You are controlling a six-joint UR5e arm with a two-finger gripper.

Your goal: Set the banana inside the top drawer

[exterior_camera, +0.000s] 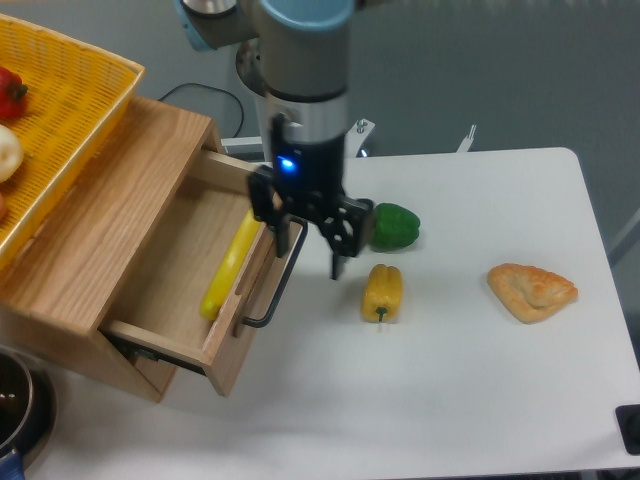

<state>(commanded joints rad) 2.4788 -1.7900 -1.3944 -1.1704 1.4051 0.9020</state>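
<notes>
Gripper (312,246) is hanging over the black bar handle (275,283) of the open top drawer (165,290), fingers (339,250) spread apart, gripping nothing. Banana (231,264) is lying inside the drawer along its front wall. Yellow bell pepper (382,291) and green bell pepper (394,225) are sitting just right of the gripper, a pastry (531,289) further right on the white table (450,400).
</notes>
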